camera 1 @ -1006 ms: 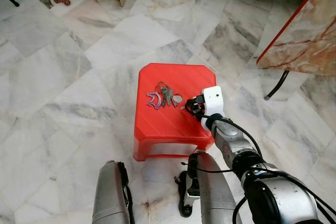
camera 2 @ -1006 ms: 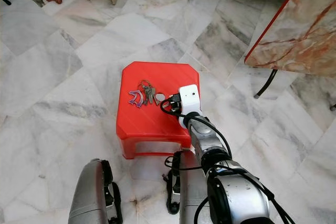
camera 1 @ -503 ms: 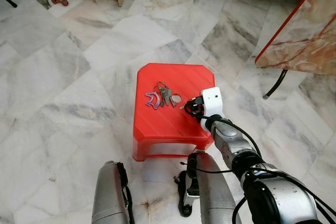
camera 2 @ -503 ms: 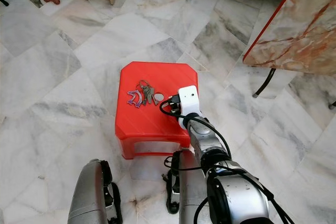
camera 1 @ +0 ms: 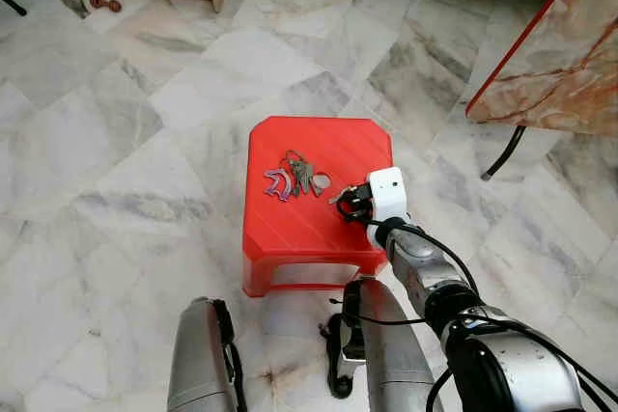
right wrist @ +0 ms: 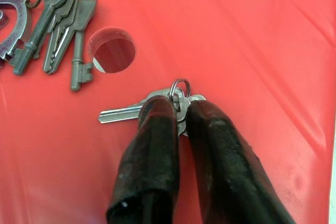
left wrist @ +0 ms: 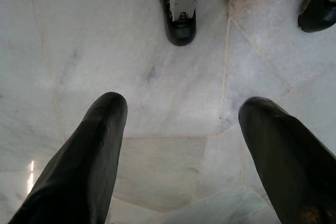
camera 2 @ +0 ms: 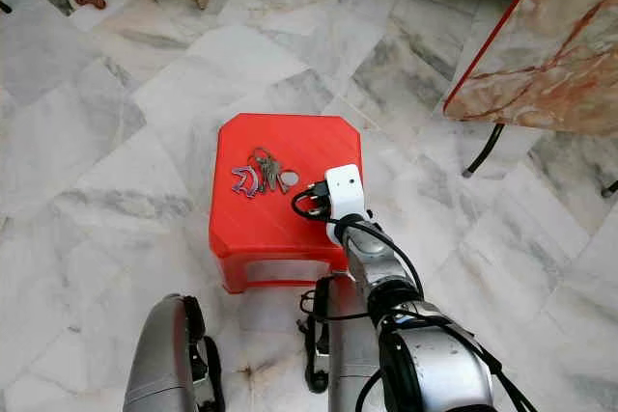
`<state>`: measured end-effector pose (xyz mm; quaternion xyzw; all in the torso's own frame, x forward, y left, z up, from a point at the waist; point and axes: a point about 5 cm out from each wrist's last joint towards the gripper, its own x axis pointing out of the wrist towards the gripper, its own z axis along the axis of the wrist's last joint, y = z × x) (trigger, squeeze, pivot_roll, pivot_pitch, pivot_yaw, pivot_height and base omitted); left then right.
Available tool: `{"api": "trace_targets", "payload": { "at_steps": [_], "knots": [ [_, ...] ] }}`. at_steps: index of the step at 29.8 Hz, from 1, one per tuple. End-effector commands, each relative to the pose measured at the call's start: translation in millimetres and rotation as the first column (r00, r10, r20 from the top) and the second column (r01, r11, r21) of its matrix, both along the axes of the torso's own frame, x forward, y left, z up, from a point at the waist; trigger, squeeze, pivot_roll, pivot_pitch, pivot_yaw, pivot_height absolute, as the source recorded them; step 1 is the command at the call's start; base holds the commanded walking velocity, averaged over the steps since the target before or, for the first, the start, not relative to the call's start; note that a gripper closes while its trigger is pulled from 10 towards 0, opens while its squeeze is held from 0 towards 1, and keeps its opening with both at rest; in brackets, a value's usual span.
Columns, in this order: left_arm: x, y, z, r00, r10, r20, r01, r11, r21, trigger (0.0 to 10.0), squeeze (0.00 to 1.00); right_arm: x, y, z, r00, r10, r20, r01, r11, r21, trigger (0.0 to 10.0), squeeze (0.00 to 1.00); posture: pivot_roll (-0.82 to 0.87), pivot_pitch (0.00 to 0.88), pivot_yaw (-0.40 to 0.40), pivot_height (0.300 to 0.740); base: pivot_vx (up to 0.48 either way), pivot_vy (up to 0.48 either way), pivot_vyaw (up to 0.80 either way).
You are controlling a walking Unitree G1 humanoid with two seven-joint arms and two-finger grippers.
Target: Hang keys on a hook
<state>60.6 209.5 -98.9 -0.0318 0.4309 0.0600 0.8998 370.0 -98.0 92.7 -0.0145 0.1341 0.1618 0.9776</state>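
Right wrist view: right gripper [right wrist: 181,109] fingers nearly closed, pinching the head/ring of a small key set [right wrist: 157,107] that lies flat on the red stool [right wrist: 252,51]; blade sticks out sideways, still resting on the plastic. Grip sits at the very tips w/ little metal between the pads.

Risk 1: thin, flat keys may slip or pivot out on lift, since contact area is small.

Risk 2: tips dragging on the stool top could push the set toward the round hole [right wrist: 111,51] just beside it.

A second, larger key bunch [right wrist: 58,30] w/ a purple carabiner [camera 1: 279,183] lies near, apart from the fingers.

No hook visible, so carry distance can't be judged.

Left gripper [left wrist: 178,129] hangs idle over the marble floor [left wrist: 157,77], fingers wide apart.
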Motion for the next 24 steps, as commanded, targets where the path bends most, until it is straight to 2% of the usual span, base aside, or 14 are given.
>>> {"api": "trace_targets", "payload": {
  "at_steps": [1, 16, 24],
  "knots": [
    [-26.9, -4.1, -6, 0.996, 0.007, -0.084, -0.008, 1.0, -0.016, 10.0, 0.0, -9.2, -4.5, -18, 0.997, -0.009, -0.071, 0.008, 1.0, -0.013, 0.0, 0.0, 0.11, 0.468, -0.125, 0.58, 0.0, 0.0, 0.0],
    [-22.2, -4.2, -6, 0.997, 0.001, -0.082, -0.002, 1.0, -0.011, 10.0, 0.0, -11.4, -2.3, -20, 0.998, 0.003, -0.059, -0.003, 1.0, 0.002, 0.0, 0.0, 0.11, 0.459, -0.122, 0.58, 0.0, 0.0, 0.0],
    [-15.9, -5.0, -7, 0.997, 0.001, -0.077, -0.002, 1.0, -0.011, 10.0, 0.0, -14.0, -4.9, -18, 1.0, -0.005, 0.004, 0.004, 0.998, 0.056, 0.0, 0.0, 0.1, 0.44, -0.126, 0.58, 0.0, 0.0, 0.0]
  ]
}}
